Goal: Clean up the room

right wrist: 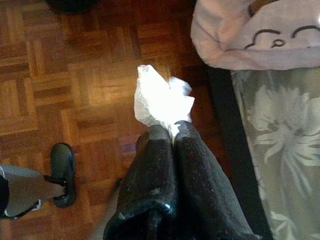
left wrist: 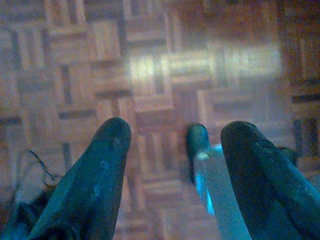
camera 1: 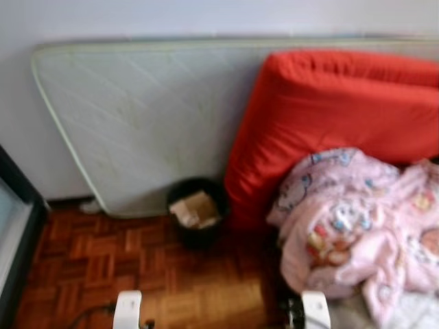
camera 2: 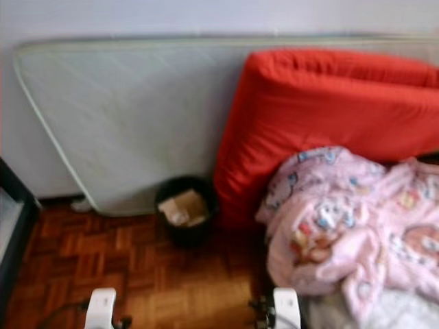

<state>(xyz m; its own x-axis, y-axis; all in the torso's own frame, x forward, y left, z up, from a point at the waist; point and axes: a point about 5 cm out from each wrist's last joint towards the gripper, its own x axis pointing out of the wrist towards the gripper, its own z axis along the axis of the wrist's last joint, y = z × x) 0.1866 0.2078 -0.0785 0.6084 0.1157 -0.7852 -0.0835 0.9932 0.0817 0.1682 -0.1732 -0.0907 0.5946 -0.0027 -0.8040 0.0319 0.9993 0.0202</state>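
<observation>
A crumpled white tissue (right wrist: 162,102) is pinched at the fingertips of the right hand (right wrist: 172,134), whose fingers are clenched on it; it projects just beyond the tips, at the centre of the right wrist frame, over the parquet floor (right wrist: 60,75). The left hand (left wrist: 175,137) is seen released, fingers apart, above the floor. A black bin (camera 1: 197,212) holding cardboard is noted at lower centre of the left eye frame, between a white mattress (camera 1: 144,123) and a red cushion (camera 1: 336,116). A pink blanket (camera 1: 357,226) lies at lower right.
</observation>
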